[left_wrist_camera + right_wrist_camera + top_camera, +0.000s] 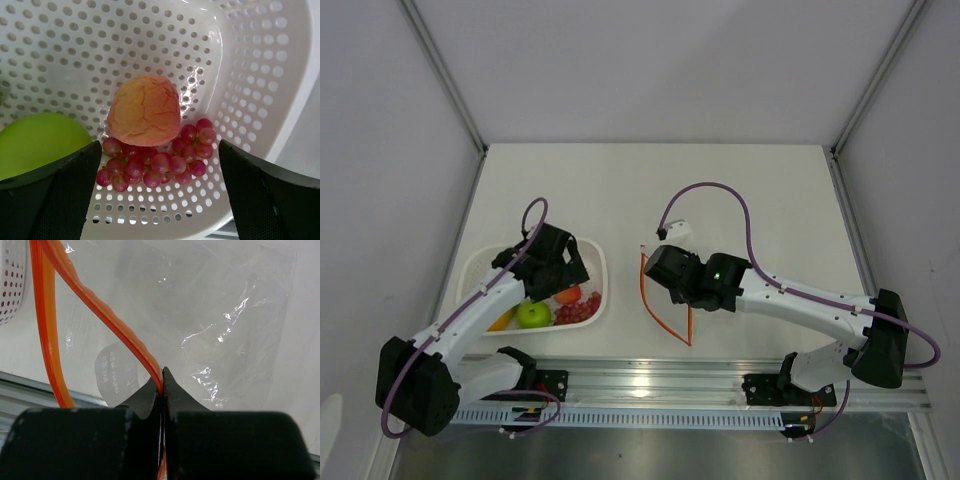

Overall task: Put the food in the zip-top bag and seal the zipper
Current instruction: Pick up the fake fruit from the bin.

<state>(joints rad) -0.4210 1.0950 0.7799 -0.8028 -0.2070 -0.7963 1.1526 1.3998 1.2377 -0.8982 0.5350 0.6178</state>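
Surroundings: we list one white perforated basket [480,265] on the left of the table [770,200] and one metal rail [670,372] along the near edge.
Obstructions: the left arm reaches over the basket and hides part of the mango [502,321] in the top view. The basket's right wall stands between the fruit and the bag.
Left gripper [159,150]: we note the jaws spread wide, holding nothing, hanging over the basket. The peach [145,110] and grapes [160,160] lie between its fingers in the wrist view, the green apple [40,140] beside the left finger.
Right gripper [161,382]: pinched tight on one lip of the zipper [100,310].
Zip-top bag [225,315]: on the table right of the basket, near it but apart. The mouth faces the basket, its two orange lips parted.
Food location: all in the basket, none in the bag.
Count: four fruits, one bag, one basket, two arms.
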